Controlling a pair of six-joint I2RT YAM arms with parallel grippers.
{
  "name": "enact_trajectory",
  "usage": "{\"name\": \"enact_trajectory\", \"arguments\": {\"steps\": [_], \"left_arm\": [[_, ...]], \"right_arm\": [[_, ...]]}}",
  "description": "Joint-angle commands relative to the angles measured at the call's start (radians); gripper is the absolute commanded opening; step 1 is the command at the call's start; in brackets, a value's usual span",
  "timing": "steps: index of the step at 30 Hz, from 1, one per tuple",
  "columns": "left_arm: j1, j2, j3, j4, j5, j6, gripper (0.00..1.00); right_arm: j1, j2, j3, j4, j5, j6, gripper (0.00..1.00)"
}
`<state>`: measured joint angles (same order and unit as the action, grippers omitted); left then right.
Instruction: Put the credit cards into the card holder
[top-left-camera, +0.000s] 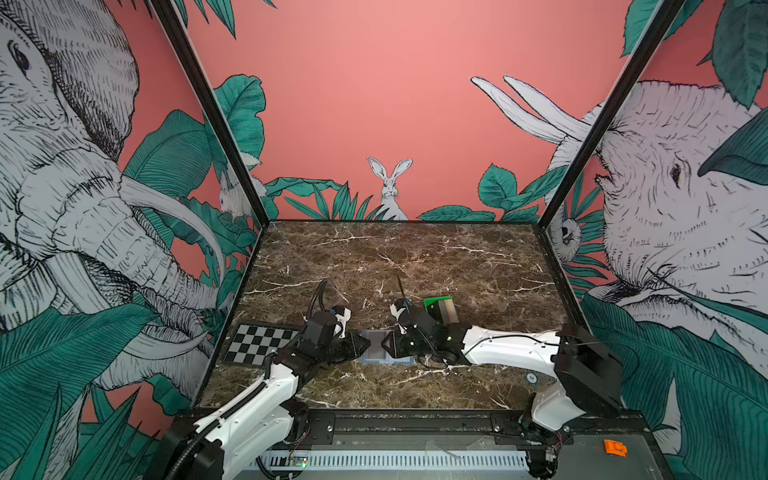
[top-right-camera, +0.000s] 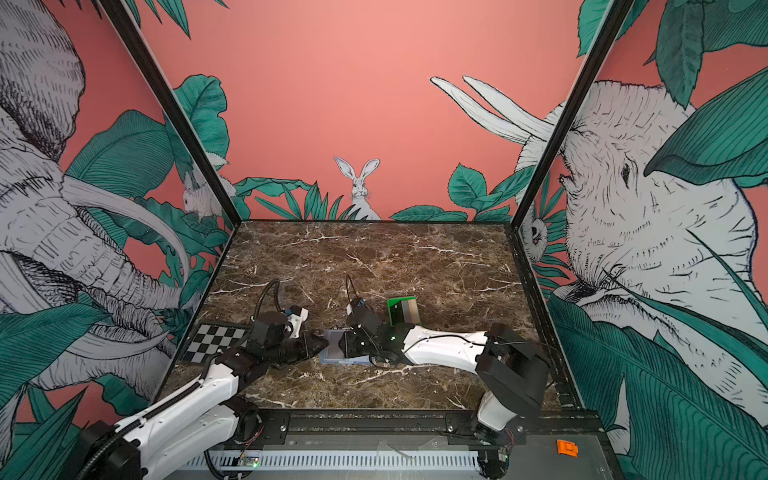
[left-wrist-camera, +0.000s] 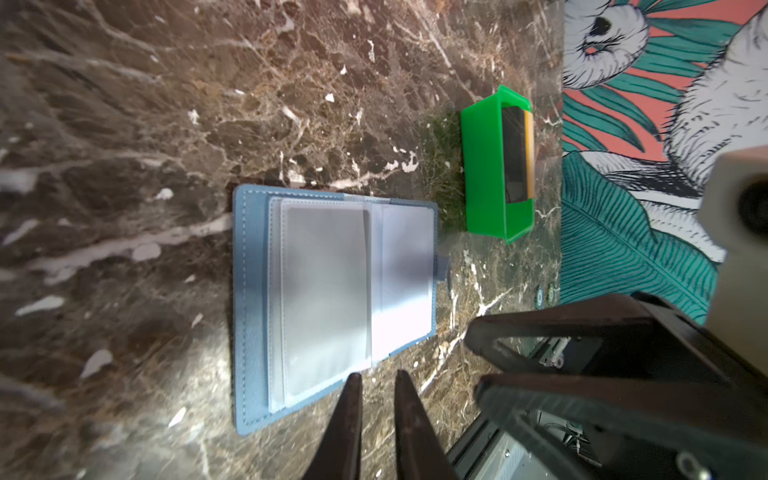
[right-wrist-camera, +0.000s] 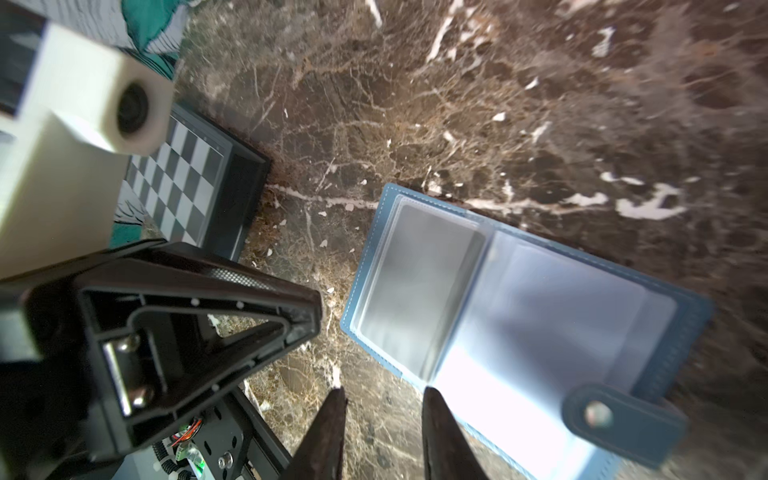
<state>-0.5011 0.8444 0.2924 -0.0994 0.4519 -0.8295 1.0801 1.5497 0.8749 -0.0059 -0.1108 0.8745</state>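
The left pincer gapes slightly, right pincer wider — both empty, tips beside the open card holder.

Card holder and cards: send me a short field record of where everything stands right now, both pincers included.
card holder: open flat on the table, clear sleeves up, snap tab undone
grey card: apparently inside one clear sleeve
green tray: near the holder but apart from it
black card: in the tray, with at least one more card
left pincer: open, empty, tips at the holder's edge
right pincer: open, empty, at the same edge
contact: cannot tell whether either pincer touches the holder
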Motion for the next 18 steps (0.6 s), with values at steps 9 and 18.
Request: {"name": "enact_trajectory", "arguments": {"steps": [9,18], "left_arm": [[-0.001,-0.095,0.009,-0.033,0.032,0.013,0.19],[-0.086,-0.051,0.081,0.046,-0.032,0.035,0.27]], "right_arm": [[0.002,-0.201,-0.097,-0.103,0.133,-0.070,0.32],[-0.054,-0.392,-0.155,-0.268,0.247,-0.086,0.34]]}}
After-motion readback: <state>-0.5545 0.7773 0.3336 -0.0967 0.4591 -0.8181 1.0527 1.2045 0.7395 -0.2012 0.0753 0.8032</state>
